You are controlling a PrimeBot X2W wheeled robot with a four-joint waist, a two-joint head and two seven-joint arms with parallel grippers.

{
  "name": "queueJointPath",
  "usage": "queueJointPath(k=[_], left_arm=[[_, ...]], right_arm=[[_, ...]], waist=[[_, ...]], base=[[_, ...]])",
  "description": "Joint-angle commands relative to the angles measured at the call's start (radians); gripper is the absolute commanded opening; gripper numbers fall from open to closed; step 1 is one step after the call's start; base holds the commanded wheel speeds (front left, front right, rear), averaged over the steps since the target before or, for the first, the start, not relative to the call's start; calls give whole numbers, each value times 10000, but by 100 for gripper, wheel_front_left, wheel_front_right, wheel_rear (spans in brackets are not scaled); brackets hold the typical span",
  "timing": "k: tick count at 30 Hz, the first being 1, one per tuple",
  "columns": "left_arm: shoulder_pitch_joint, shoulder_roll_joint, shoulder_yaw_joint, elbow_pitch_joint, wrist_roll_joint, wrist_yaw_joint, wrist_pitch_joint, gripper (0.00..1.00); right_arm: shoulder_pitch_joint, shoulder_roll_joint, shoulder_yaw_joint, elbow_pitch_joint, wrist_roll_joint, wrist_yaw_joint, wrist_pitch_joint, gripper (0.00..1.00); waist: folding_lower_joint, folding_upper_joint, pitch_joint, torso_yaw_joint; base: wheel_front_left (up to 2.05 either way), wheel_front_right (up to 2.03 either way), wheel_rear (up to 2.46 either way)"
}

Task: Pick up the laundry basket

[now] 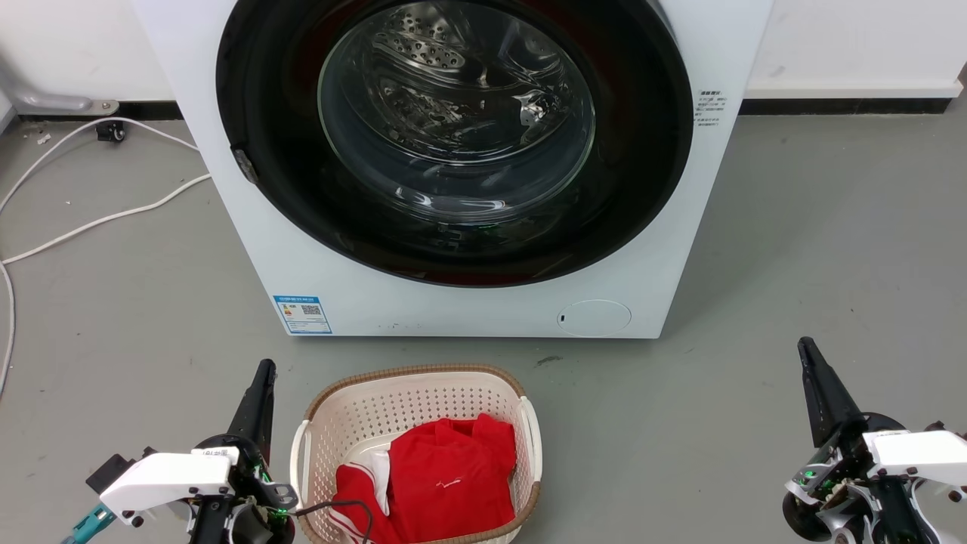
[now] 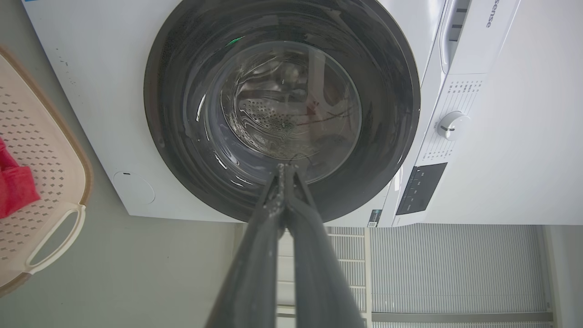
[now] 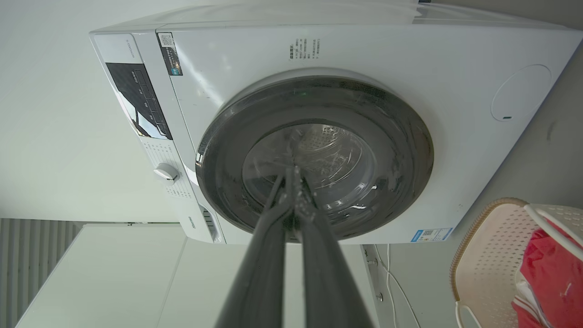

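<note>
Left gripper (image 1: 264,372): fingers pressed together, holding nothing, raised well above floor, to basket's left. Right gripper (image 1: 805,347): fingers likewise together, empty, well apart to basket's right. Basket on grey floor (image 1: 793,249) between arms, near washer (image 1: 468,313) front, red garment (image 1: 453,483) heaped inside. Drum visible through washer door glass. White cable (image 1: 98,221) trails on floor at left.

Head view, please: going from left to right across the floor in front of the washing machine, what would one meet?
left gripper → laundry basket → right gripper
</note>
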Motion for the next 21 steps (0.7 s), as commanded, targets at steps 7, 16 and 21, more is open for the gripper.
queueJointPath(k=[7, 16, 21], left_arm=[[-16, -9, 21, -41, 8, -39, 17, 0], [-16, -9, 21, -41, 8, -39, 17, 0], [-16, -9, 21, -41, 8, -39, 17, 0]], right_arm=[[91, 16, 4, -35, 38, 0, 9, 0], [91, 16, 2, -35, 39, 0, 9, 0], [91, 16, 6, -35, 37, 0, 9, 0]], waist=[[0, 0, 0, 0], [0, 0, 0, 0], [0, 0, 0, 0]], base=[[0, 0, 0], [0, 0, 0], [0, 0, 0]])
